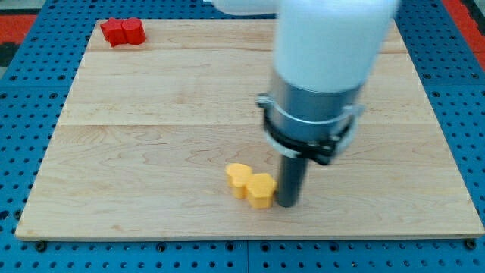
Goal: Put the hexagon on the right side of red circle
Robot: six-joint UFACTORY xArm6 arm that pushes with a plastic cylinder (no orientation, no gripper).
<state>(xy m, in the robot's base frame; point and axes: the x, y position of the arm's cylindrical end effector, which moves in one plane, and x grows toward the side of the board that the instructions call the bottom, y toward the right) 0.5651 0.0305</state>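
Two yellow blocks sit just left of my tip (288,203), which stands on the tabletop (151,152) in the lower middle of the frame, touching or all but touching the right face of the yellow hexagon (261,189). No gripper is fitted, only a plain rod, so nothing is held. Against the hexagon's upper left lies a second yellow block (238,179), its shape hard to make out. Far off in the upper left corner sit two red blocks side by side and touching: the red circle (133,31) seems to be the right one, with a blockier red piece (114,32) on its left, though I cannot be sure. I judge the push is only beginning, with the hexagon well apart from its goal. Next, the tip should get below and right of the hexagon and drive it up-left, shedding the other yellow block, then stop just right of the circle.
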